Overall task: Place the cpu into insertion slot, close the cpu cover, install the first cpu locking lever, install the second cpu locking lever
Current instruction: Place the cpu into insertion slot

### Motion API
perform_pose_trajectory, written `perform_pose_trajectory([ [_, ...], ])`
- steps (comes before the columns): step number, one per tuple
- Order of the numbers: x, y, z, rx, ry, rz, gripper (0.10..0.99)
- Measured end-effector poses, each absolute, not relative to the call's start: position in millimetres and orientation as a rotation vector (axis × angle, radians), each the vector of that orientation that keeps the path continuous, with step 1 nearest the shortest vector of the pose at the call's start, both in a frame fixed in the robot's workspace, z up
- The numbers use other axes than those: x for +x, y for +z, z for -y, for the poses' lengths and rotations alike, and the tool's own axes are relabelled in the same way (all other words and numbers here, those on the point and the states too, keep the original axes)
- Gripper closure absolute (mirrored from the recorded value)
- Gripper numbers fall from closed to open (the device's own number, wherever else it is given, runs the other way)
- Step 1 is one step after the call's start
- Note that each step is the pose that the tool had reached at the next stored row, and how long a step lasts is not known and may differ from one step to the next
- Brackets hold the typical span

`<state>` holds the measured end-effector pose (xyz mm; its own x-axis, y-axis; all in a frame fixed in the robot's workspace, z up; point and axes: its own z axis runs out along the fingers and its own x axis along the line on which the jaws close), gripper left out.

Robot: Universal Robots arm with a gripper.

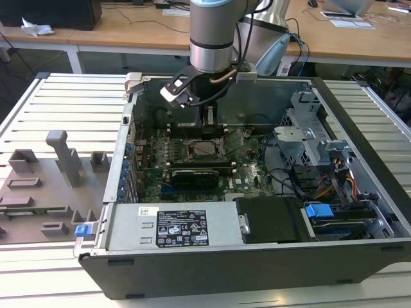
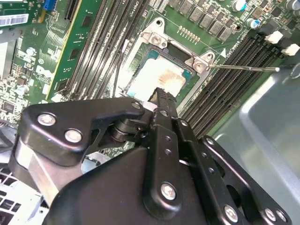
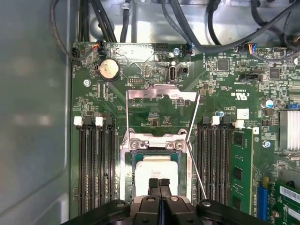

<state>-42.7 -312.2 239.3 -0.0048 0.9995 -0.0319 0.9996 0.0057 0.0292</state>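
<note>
Cpu [image 3: 154, 168] sits flat in the insertion slot [image 3: 125, 161], right beneath the claw [image 3: 159, 182], whose fingers are pressed together on nothing over about the middle of the chip, with the cpu cover [image 3: 161, 93] standing open past the slot's edge.

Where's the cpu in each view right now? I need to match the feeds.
Exterior view: the cpu lies mid-motherboard, directly below the gripper.
First wrist view: the cpu sits just beyond the gripper's tip, between memory-slot banks.
Second wrist view: the pale square just past the gripper's tip.
Shared landmark: the gripper's tip at the cpu.
</note>
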Motion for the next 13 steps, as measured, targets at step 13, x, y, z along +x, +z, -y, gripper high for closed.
perform_pose_trajectory([
  [13, -43, 260, 312, 2.185, -0.003, -2.197, 0.980],
])
